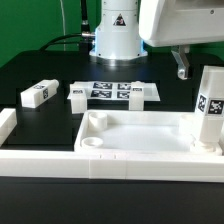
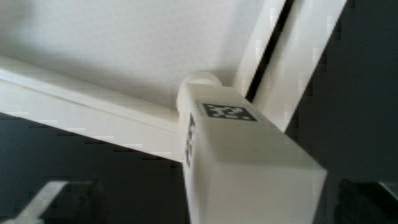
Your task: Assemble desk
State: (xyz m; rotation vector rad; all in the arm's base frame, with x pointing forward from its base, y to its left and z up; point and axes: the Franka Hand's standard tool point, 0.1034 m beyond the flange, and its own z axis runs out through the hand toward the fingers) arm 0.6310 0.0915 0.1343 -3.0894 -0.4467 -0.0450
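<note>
The white desk top [image 1: 140,132] lies flat in the front middle, rim up. One white leg [image 1: 208,108] with a tag stands upright in its corner socket at the exterior view's right. My gripper [image 1: 204,72] is open, with one grey finger [image 1: 182,68] beside the leg's top and the other out of frame. In the wrist view the leg [image 2: 235,150] runs between my fingers [image 2: 43,202] with dark gaps on both sides, and its foot meets the desk top's rim [image 2: 80,100]. My gripper [image 2: 222,208] touches nothing I can see.
Three loose white legs lie at the back: one at the left [image 1: 35,94], one [image 1: 78,93] and one [image 1: 146,92] at either end of the marker board [image 1: 113,90]. A white border rail [image 1: 20,150] runs along the left and front. The arm's base [image 1: 115,30] stands behind.
</note>
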